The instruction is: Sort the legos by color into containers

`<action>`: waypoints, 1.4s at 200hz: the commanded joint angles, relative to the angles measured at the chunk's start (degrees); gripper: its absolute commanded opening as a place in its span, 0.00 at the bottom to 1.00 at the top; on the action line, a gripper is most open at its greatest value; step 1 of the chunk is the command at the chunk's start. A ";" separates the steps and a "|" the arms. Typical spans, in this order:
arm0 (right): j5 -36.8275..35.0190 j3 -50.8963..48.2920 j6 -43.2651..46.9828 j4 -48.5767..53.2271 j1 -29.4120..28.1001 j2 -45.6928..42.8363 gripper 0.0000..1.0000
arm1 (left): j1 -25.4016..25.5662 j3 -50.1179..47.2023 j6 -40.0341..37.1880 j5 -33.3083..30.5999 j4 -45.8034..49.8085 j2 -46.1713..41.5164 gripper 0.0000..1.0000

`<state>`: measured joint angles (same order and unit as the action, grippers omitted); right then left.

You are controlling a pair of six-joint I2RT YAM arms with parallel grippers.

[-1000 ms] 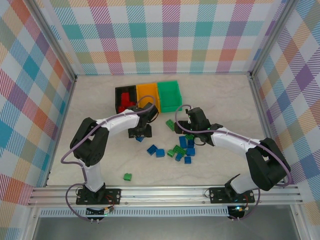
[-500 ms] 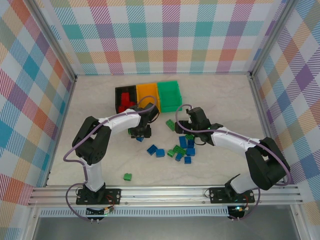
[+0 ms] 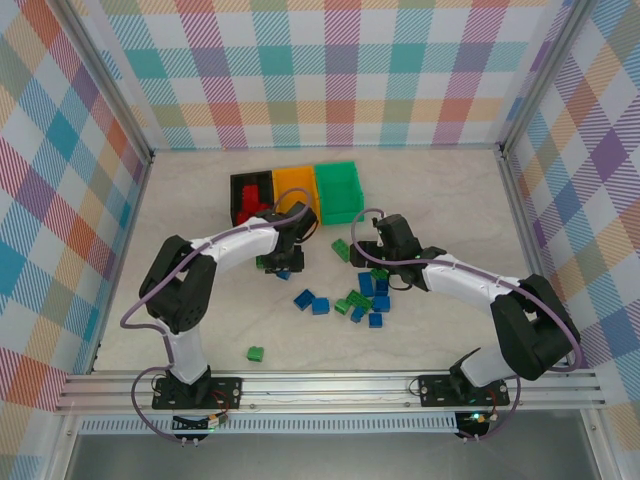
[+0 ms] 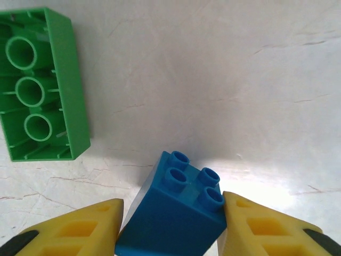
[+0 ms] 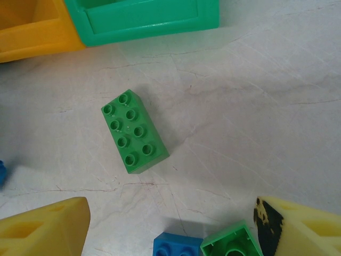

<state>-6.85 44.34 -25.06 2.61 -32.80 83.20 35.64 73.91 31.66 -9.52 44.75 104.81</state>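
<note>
We see the left pincer clamped on a blue lego near an upturned green lego on the desk, while the right pincer stands apart over a studs-up green lego lying near the green container.

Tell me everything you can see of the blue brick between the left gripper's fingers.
The blue lego brick is glossy plastic, squarish, with four hollow round studs, two by two. It stands tilted between the yellow fingers of the left gripper, which press its opposite sides. Whether it rests on the marbled table is unclear. Nothing else touches it.
</note>
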 commanded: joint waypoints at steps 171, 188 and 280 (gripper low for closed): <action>0.17 -1.53 -1.34 -0.72 1.57 -1.15 0.81 | -0.96 53.84 -2.00 4.42 0.64 23.76 0.62; 0.24 -1.62 -1.32 -0.69 1.68 -1.21 0.81 | -0.51 51.24 -1.94 4.92 -0.49 22.19 0.69; 8.21 3.03 2.22 -0.72 1.70 7.09 0.80 | 0.88 -0.02 3.14 3.37 -17.62 -13.58 0.70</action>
<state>-2.92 43.79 -25.23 2.39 -31.44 86.61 35.83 82.06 32.40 -5.58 32.51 99.92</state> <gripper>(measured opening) 0.806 0.704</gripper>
